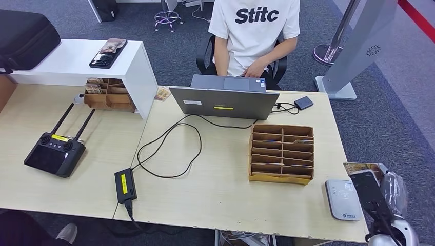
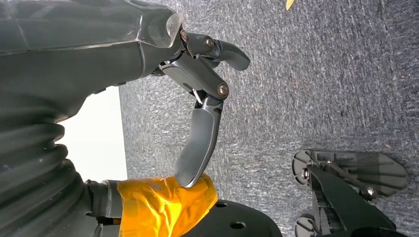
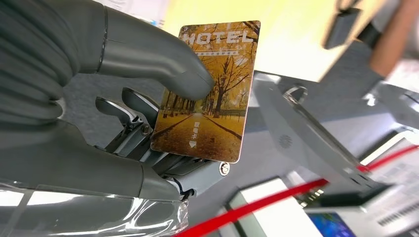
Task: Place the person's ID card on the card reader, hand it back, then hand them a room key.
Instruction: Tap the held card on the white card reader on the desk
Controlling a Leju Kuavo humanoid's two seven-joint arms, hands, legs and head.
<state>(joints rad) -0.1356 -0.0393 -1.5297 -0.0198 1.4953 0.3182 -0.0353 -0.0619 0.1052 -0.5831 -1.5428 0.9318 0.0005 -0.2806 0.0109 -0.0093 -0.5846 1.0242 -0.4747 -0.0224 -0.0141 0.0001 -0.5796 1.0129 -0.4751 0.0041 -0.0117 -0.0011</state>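
upright, room key (image 3: 207,94) in right hand (image 3: 148,123)

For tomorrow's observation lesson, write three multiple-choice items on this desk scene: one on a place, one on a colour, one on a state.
1. Where does the card reader lie?
A. on the white shelf
B. at the desk's near right corner
C. on the laptop

2. What colour is the label on the power adapter?
A. yellow
B. red
C. blue

3. What is the right hand doing?
A. hanging open
B. pressing the reader
C. holding a hotel card

Answers: 1 B, the head view shows it by the desk's near right edge. 2 A, a yellow strip runs along it. 3 C, the thumb pins the card against the fingers.
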